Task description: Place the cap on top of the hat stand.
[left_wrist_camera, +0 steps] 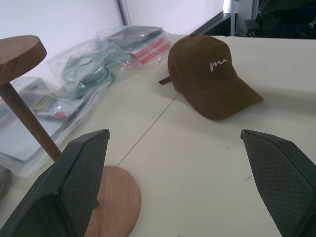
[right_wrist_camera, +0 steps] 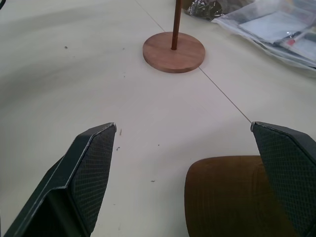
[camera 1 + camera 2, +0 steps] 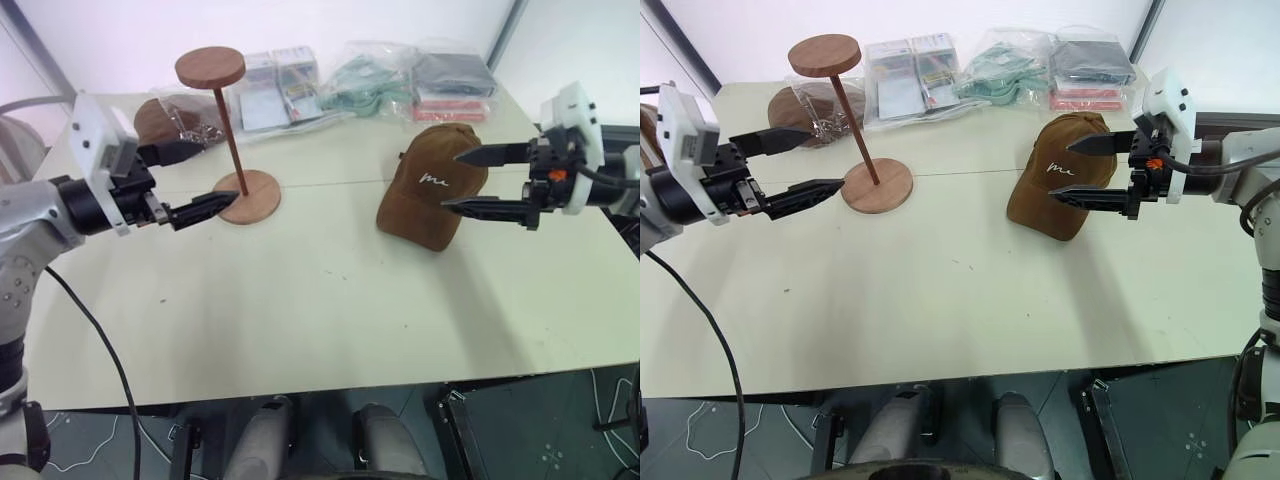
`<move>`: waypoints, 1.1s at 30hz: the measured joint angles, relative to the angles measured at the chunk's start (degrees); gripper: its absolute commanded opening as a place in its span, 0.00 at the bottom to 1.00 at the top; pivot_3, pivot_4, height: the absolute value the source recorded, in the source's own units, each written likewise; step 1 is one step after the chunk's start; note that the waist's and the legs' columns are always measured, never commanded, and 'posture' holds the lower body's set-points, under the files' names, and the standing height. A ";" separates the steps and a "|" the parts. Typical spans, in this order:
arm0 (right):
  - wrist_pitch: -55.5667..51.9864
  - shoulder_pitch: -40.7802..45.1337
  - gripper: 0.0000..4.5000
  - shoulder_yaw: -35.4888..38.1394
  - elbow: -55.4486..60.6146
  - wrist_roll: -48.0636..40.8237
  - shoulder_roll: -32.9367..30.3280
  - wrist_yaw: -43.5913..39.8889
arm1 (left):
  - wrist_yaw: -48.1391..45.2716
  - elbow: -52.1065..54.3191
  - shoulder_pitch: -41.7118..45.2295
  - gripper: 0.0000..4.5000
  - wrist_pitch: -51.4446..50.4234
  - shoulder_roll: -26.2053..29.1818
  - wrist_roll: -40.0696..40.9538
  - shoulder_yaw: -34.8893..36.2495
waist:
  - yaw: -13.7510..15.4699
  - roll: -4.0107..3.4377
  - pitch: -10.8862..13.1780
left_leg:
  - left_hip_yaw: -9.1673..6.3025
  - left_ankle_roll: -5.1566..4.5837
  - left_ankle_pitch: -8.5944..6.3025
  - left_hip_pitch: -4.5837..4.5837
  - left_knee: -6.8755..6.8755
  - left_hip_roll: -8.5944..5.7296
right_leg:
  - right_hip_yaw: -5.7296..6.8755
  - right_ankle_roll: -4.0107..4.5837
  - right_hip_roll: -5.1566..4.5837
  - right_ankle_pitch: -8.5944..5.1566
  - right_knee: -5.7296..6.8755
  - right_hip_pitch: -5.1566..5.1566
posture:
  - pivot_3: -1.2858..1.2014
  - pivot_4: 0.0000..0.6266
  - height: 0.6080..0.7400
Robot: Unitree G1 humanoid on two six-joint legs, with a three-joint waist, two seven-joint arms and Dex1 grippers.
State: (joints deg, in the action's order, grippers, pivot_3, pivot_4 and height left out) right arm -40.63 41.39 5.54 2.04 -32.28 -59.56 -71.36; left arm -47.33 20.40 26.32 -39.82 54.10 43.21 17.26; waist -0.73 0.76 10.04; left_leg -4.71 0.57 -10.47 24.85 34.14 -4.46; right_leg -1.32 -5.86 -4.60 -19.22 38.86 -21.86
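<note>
**Cap on table, stand bare, both grippers spread**

The brown suede-like baseball cap with white script embroidery (image 3: pixel 432 183) sits on the cream table (image 3: pixel 300 300), directly before the right gripper (image 3: pixel 462 180), whose black fingers stand wide apart, holding nothing. Its long axis runs crown to brim, the brim pointing toward the table's near edge. The reddish-brown wooden hat stand with round base and disc top (image 3: pixel 232 140) stands upright just beyond the left gripper (image 3: pixel 205 177), fingers likewise apart and empty. Behind the stand lie clear plastic packets (image 3: pixel 380 85) and a second brown cap (image 3: pixel 160 120). Open tabletop separates cap and stand.
</note>
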 measured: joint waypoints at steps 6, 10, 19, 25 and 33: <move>-0.17 -0.67 1.00 0.02 0.15 -0.01 -0.47 -0.04 | 0.95 -0.04 0.53 1.00 -0.63 -0.31 0.58 0.06 | 0.01 0.00 0.00 | 0.00 0.00 0.00 0.00 0.00 0.00 | 0.00 0.00 0.00 0.00 0.00 0.01 | 0.52 0.24 1.00; -0.45 -1.96 1.00 0.41 1.13 -0.19 -1.10 0.10 | 1.27 -0.03 0.54 1.00 -1.15 -0.38 1.28 0.06 | 0.01 0.00 0.00 | 0.00 0.00 0.00 0.01 0.00 0.00 | 0.01 0.00 0.00 0.00 0.00 0.00 | 0.52 0.24 1.00; -3.07 -4.35 1.00 2.25 4.97 -1.91 -1.44 1.58 | 1.35 0.00 0.49 1.00 -1.15 -1.20 1.36 0.04 | 0.02 0.00 0.00 | 0.00 0.00 0.00 0.01 0.02 0.00 | 0.01 0.00 0.00 0.00 0.00 0.01 | 0.52 0.24 1.00; -3.63 -4.39 1.00 2.28 5.49 -2.52 -1.45 1.96 | 1.54 0.08 0.42 1.00 -1.16 -1.65 1.34 0.02 | 0.01 0.00 0.00 | 0.00 0.00 0.00 0.01 0.02 0.00 | 0.01 -0.01 0.00 0.00 0.00 0.01 | 0.52 0.24 1.00; -3.31 -4.35 1.00 2.24 5.49 -2.37 -1.44 2.58 | 1.99 0.75 0.30 1.00 -1.28 -1.91 1.33 0.00 | 0.01 0.00 0.00 | 0.00 0.00 0.00 0.01 0.03 0.00 | 0.01 -0.01 0.00 0.00 0.00 0.01 | 0.52 0.24 1.00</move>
State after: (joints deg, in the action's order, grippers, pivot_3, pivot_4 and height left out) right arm -43.94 37.04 7.78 7.53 -34.65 -61.00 -68.78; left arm -45.34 21.15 26.62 -41.10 52.19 44.54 17.26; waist -0.72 0.76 10.04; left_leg -4.71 0.57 -10.46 24.86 34.17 -4.46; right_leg -1.31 -5.87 -4.59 -19.21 38.87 -21.85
